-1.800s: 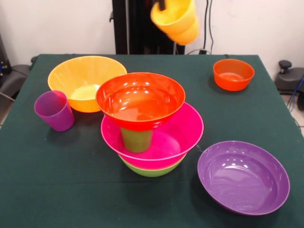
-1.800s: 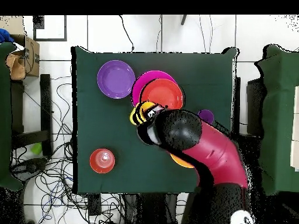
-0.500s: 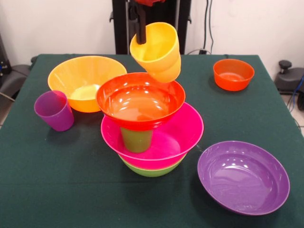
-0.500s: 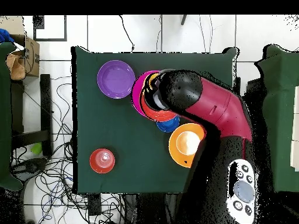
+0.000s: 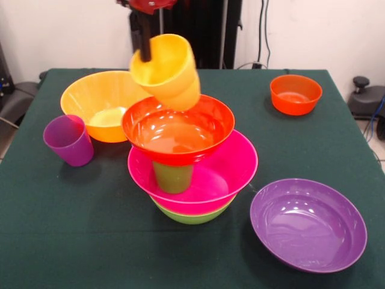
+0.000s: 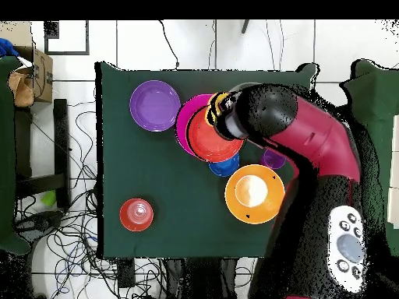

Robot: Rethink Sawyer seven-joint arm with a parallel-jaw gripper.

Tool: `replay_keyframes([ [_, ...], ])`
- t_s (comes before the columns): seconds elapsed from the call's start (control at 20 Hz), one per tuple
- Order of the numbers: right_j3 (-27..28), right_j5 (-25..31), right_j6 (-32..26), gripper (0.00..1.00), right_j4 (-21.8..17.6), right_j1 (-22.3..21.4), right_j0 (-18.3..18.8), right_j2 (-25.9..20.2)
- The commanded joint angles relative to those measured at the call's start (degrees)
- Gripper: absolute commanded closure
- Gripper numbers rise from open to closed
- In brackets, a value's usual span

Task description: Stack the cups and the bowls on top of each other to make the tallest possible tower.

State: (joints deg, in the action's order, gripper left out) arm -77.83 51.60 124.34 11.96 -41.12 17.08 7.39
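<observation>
Above red-orange bowl (image 5: 178, 127) atop tower (image 5: 191, 171), mid-table: gripper (image 5: 145, 53) clamped on rim of tilted yellow cup (image 5: 166, 71), hanging over bowl's near edge; purple cup (image 5: 68, 140) w/ orange bowl (image 5: 107, 104) at left.

From my front camera I take the tower (image 5: 192, 174) as landmark: its bottom bowl (image 5: 191, 215) sits on the table (image 5: 90, 241), a second bowl (image 5: 234, 162) nests in it, an upright cup (image 5: 173, 177) stands inside that, and the top bowl (image 5: 177, 129) rests on the cup. The gripper (image 5: 145, 51) clamps a tilted cup (image 5: 165, 71) above the top bowl's near rim. Behind-left of the tower lies the large bowl (image 5: 99, 96); the lone cup (image 5: 69, 140) stands left of the tower, just before that bowl. The small bowl (image 5: 295, 94) sits behind-right, the wide bowl (image 5: 308, 224) front-right. Overhead, a hidden little bowl (image 6: 226, 165) lies just behind the tower.
</observation>
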Motion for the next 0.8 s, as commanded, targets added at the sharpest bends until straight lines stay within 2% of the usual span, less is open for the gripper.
replay_keyframes([
  [0.05,2.4,5.2,-1.5,1.00,-1.8,2.1,3.9,-4.3],
  [0.6,2.2,0.1,2.8,1.00,-2.1,4.5,1.7,-4.3],
  [0.8,2.4,0.4,4.0,1.00,-2.0,4.5,0.6,-3.7],
])
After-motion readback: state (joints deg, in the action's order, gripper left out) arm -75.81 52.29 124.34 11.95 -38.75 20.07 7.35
